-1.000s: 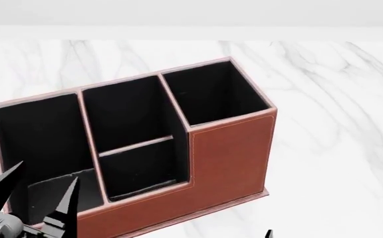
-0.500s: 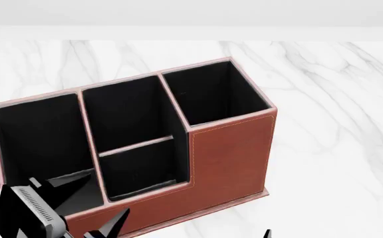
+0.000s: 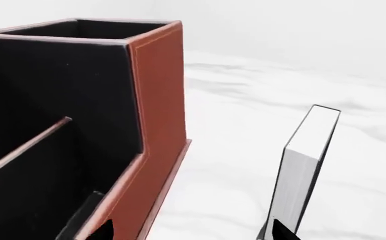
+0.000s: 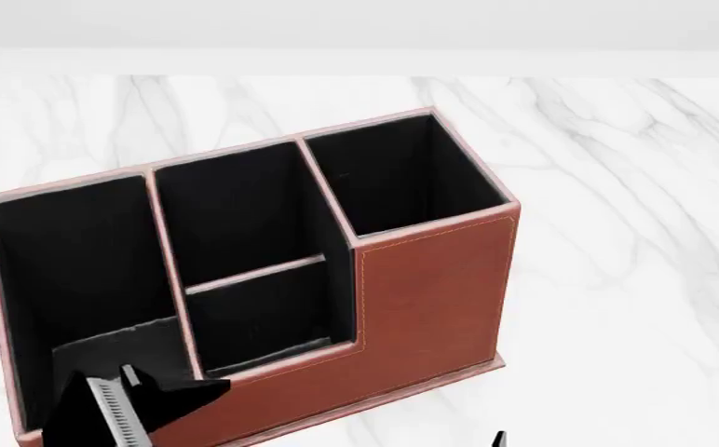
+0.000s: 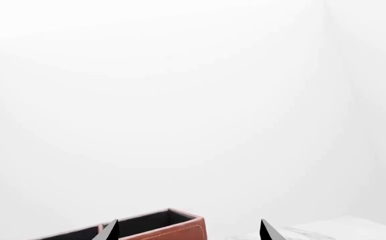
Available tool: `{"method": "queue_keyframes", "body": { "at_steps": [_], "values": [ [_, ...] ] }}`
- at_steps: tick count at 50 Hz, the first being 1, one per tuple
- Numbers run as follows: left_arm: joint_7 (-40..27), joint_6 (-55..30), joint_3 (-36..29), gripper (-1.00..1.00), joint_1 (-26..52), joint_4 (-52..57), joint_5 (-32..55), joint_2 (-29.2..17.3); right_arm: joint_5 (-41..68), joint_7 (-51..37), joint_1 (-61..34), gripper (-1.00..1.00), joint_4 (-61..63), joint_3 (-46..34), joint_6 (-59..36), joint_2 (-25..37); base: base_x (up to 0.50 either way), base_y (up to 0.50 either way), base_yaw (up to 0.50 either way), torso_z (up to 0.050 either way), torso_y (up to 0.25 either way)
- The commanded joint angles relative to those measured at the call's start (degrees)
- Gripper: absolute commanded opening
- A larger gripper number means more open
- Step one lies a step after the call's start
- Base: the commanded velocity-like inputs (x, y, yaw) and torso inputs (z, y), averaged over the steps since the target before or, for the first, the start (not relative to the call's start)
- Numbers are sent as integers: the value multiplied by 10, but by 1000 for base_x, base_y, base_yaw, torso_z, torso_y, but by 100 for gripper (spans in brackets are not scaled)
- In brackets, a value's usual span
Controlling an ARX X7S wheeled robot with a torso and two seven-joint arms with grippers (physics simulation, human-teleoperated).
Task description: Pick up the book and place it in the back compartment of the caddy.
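Black fingertips of the left gripper (image 3: 189,231) stand apart at the wrist view's edge, one by the caddy's (image 3: 156,125) stepped front, the other short of the book (image 3: 306,160), which stands upright on the marble table (image 3: 246,150) just beside the caddy. From the head, the left arm sits low before the caddy. Right gripper (image 5: 187,231): tips apart, raised, aimed over the caddy.

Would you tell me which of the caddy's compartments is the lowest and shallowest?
The small front-middle one of the caddy. It sits in the stepped-down front, ahead of the cross divider, with a lower front wall than the right and back compartments.
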State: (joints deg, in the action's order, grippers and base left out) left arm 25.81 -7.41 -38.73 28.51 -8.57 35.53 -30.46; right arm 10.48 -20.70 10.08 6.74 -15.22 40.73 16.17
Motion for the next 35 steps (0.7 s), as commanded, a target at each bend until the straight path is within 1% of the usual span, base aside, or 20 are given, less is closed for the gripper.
{"method": "queue_keyframes", "body": {
  "at_steps": [1, 16, 35],
  "values": [
    [17, -9, -16, 100, 13, -13, -5, 12, 0, -1, -2, 100, -3, -2, 0, 1, 0, 0, 0, 0, 0],
    [38, 0, -33, 100, 31, -29, -11, 48, 1, -3, -4, 100, -4, -5, -1, 3, 0, 0, 0, 0, 0],
    [59, 5, -58, 100, 44, -57, -25, 80, 0, -4, -6, 100, -6, -9, -1, 4, 0, 0, 0, 0, 0]
  ]
}}
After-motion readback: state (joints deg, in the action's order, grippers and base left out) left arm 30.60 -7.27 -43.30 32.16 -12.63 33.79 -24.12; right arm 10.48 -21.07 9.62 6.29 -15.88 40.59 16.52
